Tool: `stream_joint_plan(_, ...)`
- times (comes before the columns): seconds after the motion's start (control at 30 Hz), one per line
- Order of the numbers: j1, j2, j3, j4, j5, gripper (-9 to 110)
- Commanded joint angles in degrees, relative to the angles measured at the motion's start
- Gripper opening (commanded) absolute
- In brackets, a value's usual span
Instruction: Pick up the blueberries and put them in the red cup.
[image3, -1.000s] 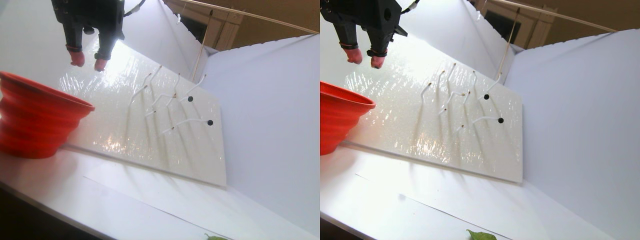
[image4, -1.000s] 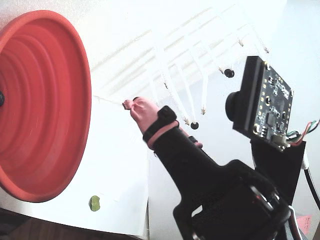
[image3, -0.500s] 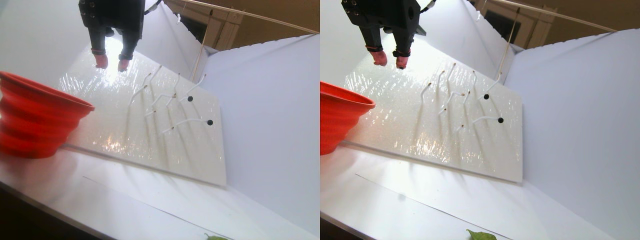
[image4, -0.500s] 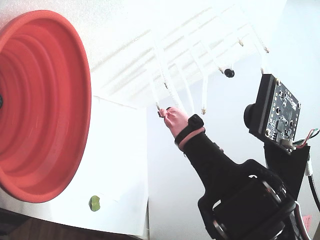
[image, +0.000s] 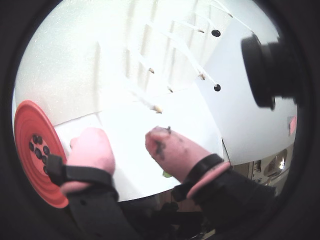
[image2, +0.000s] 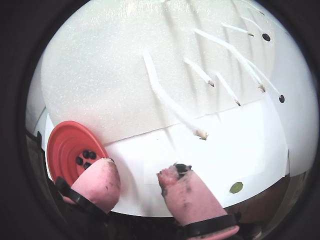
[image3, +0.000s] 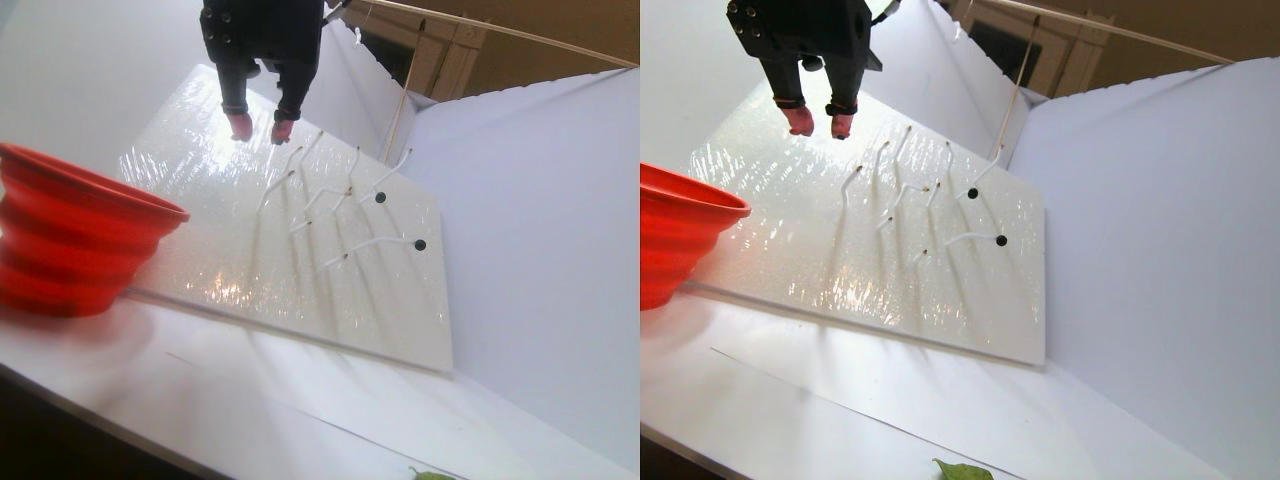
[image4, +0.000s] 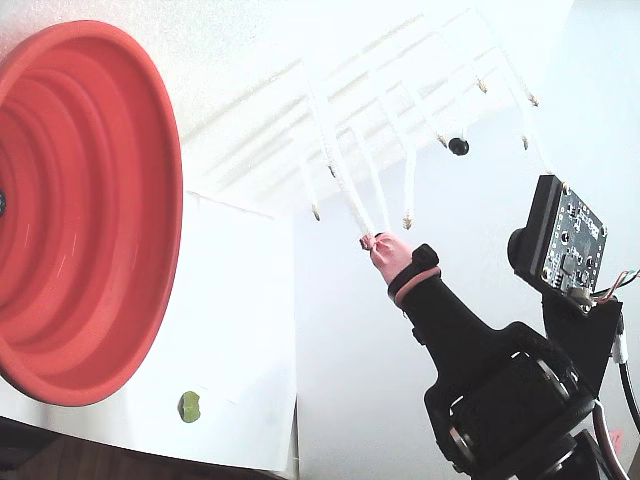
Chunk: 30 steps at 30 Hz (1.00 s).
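The red cup (image3: 70, 230) stands at the left of the stereo pair view and fills the left of the fixed view (image4: 100, 200). Both wrist views show several blueberries (image2: 86, 157) lying in its bottom (image: 39, 147). Two more blueberries (image3: 380, 198) (image3: 420, 244) sit on white stem tips on the slanted white board; one shows in the fixed view (image4: 458, 146). My gripper (image3: 260, 127) hangs open over the board's upper part, right of the cup. Its pink fingertips (image2: 102, 172) hold nothing, and the right one is smudged dark. In the fixed view the gripper (image4: 380, 243) is beside a stem tip.
The glossy white board (image3: 250, 280) carries several bare bent white stems (image2: 165, 97). A small green lump (image4: 189, 406) lies on the white sheet near the table's edge. A camera module (image4: 565, 245) rides beside the gripper. White walls close in the right side.
The open gripper has moved away from the red cup's rim, rightward across the board to the stems. Nothing was taken hold of.
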Motion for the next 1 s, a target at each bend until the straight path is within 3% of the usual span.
stream_joint_plan(0.0, 3.5, 6.4, -5.5, 0.1, -0.4, 15)
stream_joint_plan(0.97, 13.3, 0.9, -11.5, -4.0, -3.8, 15)
